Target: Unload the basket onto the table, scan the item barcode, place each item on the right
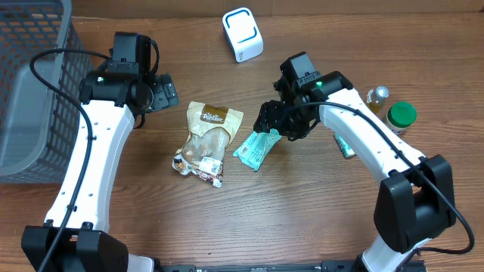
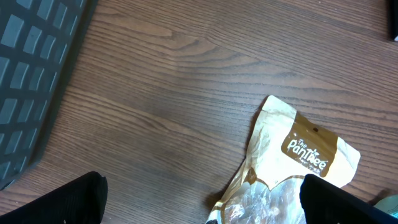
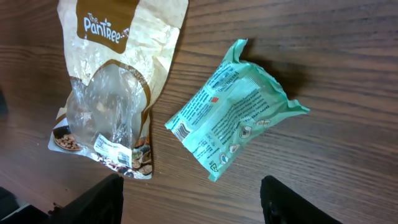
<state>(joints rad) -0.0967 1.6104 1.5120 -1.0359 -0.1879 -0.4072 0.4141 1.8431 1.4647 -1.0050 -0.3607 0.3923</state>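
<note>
A teal snack packet lies flat on the wooden table, with a small barcode near its lower left corner. In the overhead view the teal packet rests just below my right gripper. The right gripper hangs open above the table, nothing between its fingers. A brown-and-clear Pantree bag lies left of the packet. My left gripper is wide open above bare table to the left of the Pantree bag, holding nothing. A white scanner stands at the back centre.
A grey plastic basket fills the far left, its wall also showing in the left wrist view. At the right stand a small bottle and a green-lidded jar. Another teal item lies under the right arm.
</note>
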